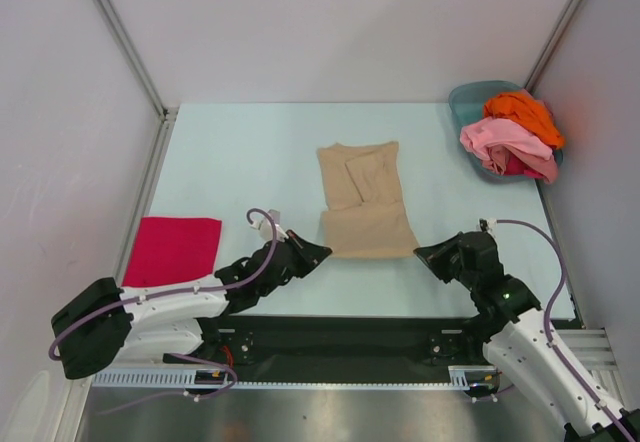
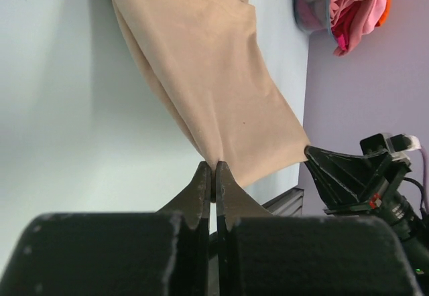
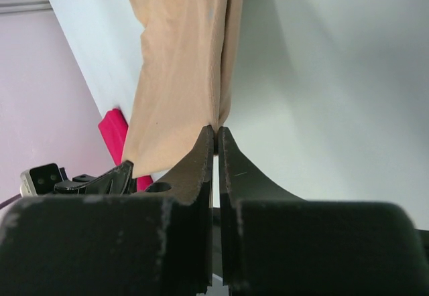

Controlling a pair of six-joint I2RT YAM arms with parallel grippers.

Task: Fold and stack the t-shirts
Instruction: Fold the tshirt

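Top view: tan t-shirt's near end is held up between both grippers, left gripper (image 1: 322,252) at its near-left corner, right gripper (image 1: 420,252) at its near-right. Folded magenta t-shirt (image 1: 172,250) well left of left gripper. Left wrist: jaws pinched closed on hem corner. Right wrist: same, cloth nipped at tips.

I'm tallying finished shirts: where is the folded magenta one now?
In the top view, the magenta t-shirt lies folded at the left edge of the table, well left of the tan t-shirt.
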